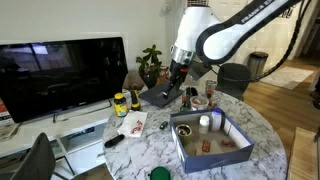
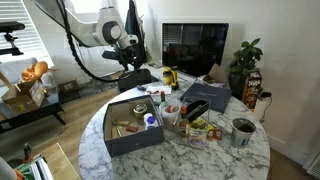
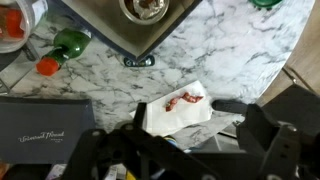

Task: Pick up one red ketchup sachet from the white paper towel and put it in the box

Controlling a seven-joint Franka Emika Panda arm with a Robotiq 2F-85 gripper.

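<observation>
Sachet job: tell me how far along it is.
Done: nothing visible; the sachets lie on the towel. In hand: the end effector hangs open and empty, high above the table. Left: descend, grip one sachet, carry it to the box, release.

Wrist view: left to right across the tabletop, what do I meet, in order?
Dark grey slab → white paper towel with the red ketchup sachets on it. The box and green bottle overlap these, so left out.
</observation>
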